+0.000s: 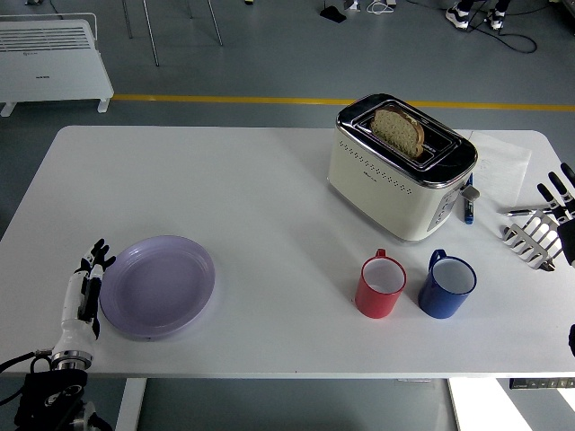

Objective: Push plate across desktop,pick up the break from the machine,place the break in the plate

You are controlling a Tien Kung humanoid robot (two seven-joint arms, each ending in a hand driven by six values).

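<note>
Beyond the white table (225,180) lay a grey floor (269,54) crossed by a yellow line (225,99) running parallel to the table's far edge. A white panel heater (49,58) stood on the floor at the upper left. Thin metal chair legs (148,31) rose near the top edge. At the upper right, black cables (512,38) trailed across the floor. The lighting was even and soft.
</note>
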